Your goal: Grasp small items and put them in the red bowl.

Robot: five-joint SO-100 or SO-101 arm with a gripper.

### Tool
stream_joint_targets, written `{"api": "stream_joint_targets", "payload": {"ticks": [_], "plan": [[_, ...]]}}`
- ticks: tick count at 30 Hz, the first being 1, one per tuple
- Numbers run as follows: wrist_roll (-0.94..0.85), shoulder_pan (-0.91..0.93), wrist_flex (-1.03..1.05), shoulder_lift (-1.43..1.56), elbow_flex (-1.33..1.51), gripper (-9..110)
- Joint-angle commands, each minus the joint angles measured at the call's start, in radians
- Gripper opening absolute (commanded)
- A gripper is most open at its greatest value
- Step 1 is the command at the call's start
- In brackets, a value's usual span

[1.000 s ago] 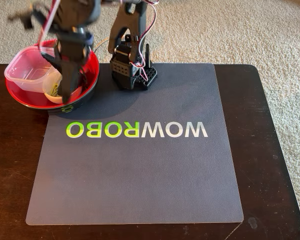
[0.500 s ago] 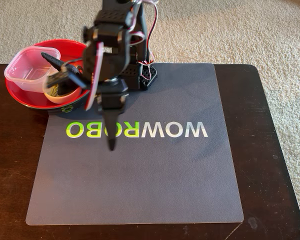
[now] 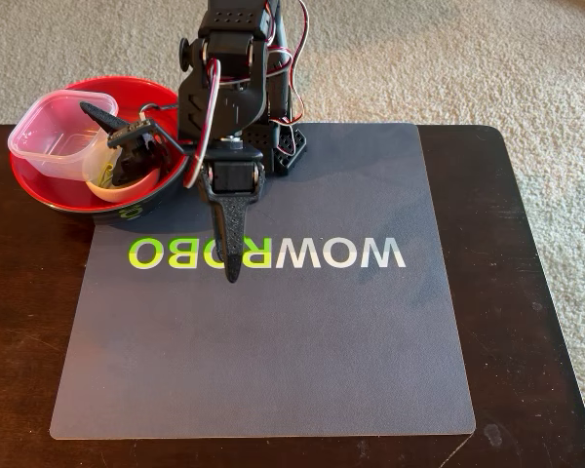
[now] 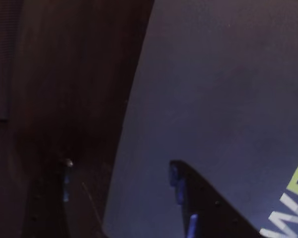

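The red bowl (image 3: 34,185) sits at the mat's far-left corner in the fixed view. In it lie a clear square tub (image 3: 54,132) and a small white bowl (image 3: 112,191) with something yellow (image 3: 102,175) inside, and one black jaw of my open gripper reaches over them. My gripper (image 3: 231,273) hangs to the right of the bowl, pointing down at the green lettering with nothing in it. In the wrist view the gripper (image 4: 116,166) shows one black finger (image 4: 198,203) and a dim second shape on the left, with a wide gap between them over the mat.
A grey mat (image 3: 302,341) with WOWROBO lettering (image 3: 351,253) covers most of the dark wooden table (image 3: 531,292). The arm's base (image 3: 278,146) stands at the mat's far edge. Beige carpet (image 3: 468,58) lies beyond the table.
The gripper swung from above the red bowl to the right and out over the mat, then shifted slightly further right. The bowl's contents stay where they were.
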Motion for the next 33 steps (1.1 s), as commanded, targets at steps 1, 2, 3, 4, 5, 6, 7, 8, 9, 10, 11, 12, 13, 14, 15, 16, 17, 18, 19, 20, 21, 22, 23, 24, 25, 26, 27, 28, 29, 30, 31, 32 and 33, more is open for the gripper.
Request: {"api": "stream_joint_targets", "payload": {"ticks": [1, 2, 3, 4, 5, 6, 7, 8, 9, 10, 11, 12, 13, 14, 15, 16, 17, 18, 19, 20, 21, 22, 23, 24, 25, 26, 27, 28, 29, 30, 31, 32, 33], "plan": [[-0.049, -0.046, 0.008, 0.028, -0.041, 26], [-0.063, -0.055, 0.009, 0.029, -0.037, 26], [-0.071, -0.061, 0.012, 0.029, -0.035, 26], [-0.074, -0.067, 0.018, 0.029, -0.035, 26], [-0.086, -0.067, 0.023, 0.032, -0.035, 26], [-0.091, -0.071, 0.026, 0.041, -0.035, 26], [-0.1, -0.075, 0.028, 0.046, -0.035, 26], [-0.117, -0.078, 0.029, 0.048, -0.035, 26], [-0.124, -0.086, 0.034, 0.048, -0.035, 26], [-0.126, -0.091, 0.038, 0.044, -0.034, 26], [-0.124, -0.092, 0.04, 0.043, -0.028, 26], [-0.121, -0.083, 0.04, 0.038, -0.023, 26], [-0.121, -0.069, 0.04, 0.031, -0.023, 26], [-0.118, -0.054, 0.038, 0.025, -0.023, 26], [-0.117, -0.04, 0.035, 0.017, -0.026, 26], [-0.123, -0.026, 0.032, 0.008, -0.032, 26], [-0.127, -0.018, 0.029, 0.003, -0.034, 26], [-0.127, -0.018, 0.029, -0.005, -0.034, 26], [-0.127, -0.017, 0.029, -0.011, -0.034, 26], [-0.132, -0.015, 0.029, -0.02, -0.034, 25], [-0.132, -0.014, 0.029, -0.026, -0.034, 25], [-0.133, -0.014, 0.029, -0.032, -0.034, 25], [-0.137, -0.011, 0.029, -0.035, -0.034, 25], [-0.137, -0.008, 0.028, -0.035, -0.034, 25], [-0.137, -0.005, 0.026, -0.035, -0.034, 25], [-0.14, -0.002, 0.026, -0.037, -0.035, 25], [-0.143, 0.0, 0.026, -0.037, -0.035, 25], [-0.149, 0.002, 0.026, -0.038, -0.035, 25], [-0.164, 0.009, 0.026, -0.043, -0.035, 25], [-0.179, 0.015, 0.026, -0.049, -0.034, 24], [-0.192, 0.018, 0.026, -0.057, -0.031, 24], [-0.199, 0.021, 0.026, -0.066, -0.028, 24], [-0.201, 0.021, 0.026, -0.078, -0.026, 24]]}}
